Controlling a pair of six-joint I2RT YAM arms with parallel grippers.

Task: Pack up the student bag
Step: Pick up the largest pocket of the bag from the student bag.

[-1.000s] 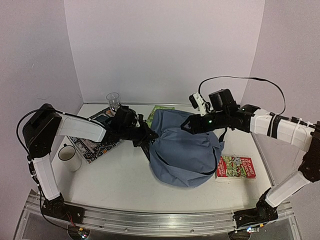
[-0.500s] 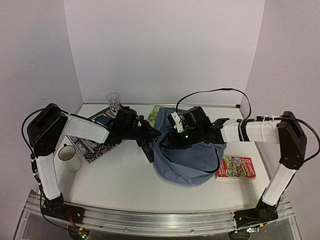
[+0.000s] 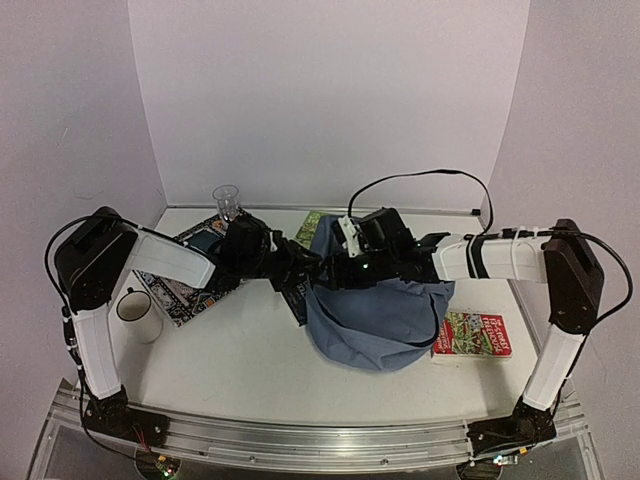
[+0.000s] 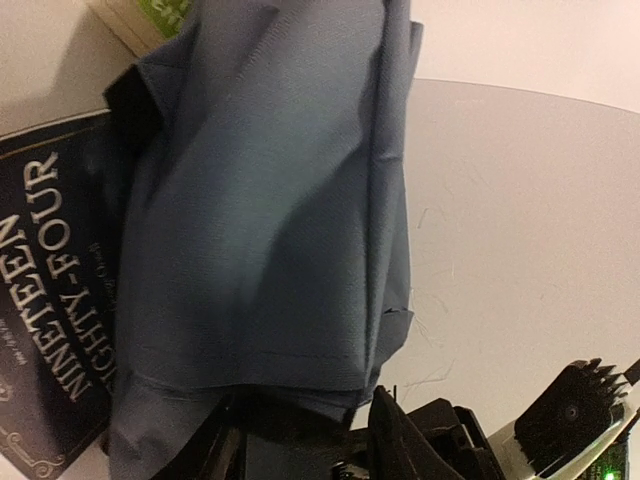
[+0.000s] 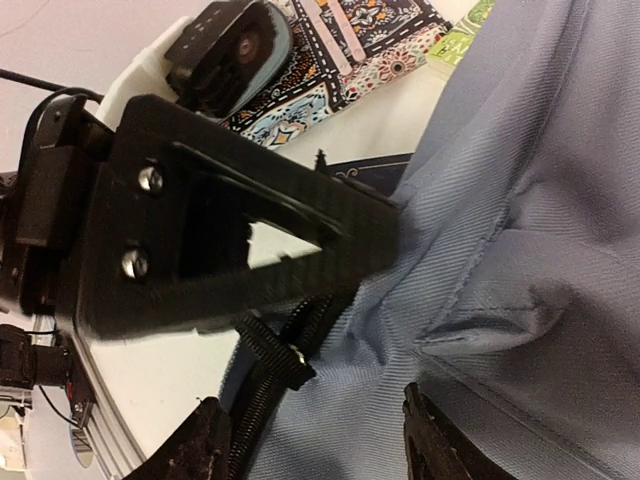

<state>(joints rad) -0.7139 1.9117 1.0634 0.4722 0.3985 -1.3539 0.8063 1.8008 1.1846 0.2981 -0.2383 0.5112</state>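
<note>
Place of student bag (image 3: 375,305): it is laid as a rounded grey-blue heap about the middle of the table (image 3: 240,355), a little toward the right edge.
Place of left gripper (image 3: 303,277): it is held at the left rim of the student bag, touching the fabric.
Jaws of left gripper: the hem of the fabric is seen just at the fingers in the wrist view, but it cannot be told whether they are parted or closed on it.
Place of right gripper (image 3: 338,272): it is set on the far left part of the student bag, just beside the left gripper.
Jaws of right gripper: the fingers (image 5: 205,445) are seen well parted; a fold of fabric and the dark zipper (image 5: 265,380) lie between them, and nothing is clamped.
Under student bag: a dark book (image 4: 50,300), lettered "NINETEEN" and "FOUR", is partly covered by the left side.
Right of student bag: a red book (image 3: 472,335) is laid flat near the right edge.
Behind student bag: a green book (image 3: 312,226) is partly hidden, near the far edge.
Left part of table: a patterned book (image 3: 185,290) is seen under the left arm, a white mug (image 3: 137,310) near the left edge, and a glass (image 3: 227,200) upright at the far left corner.
</note>
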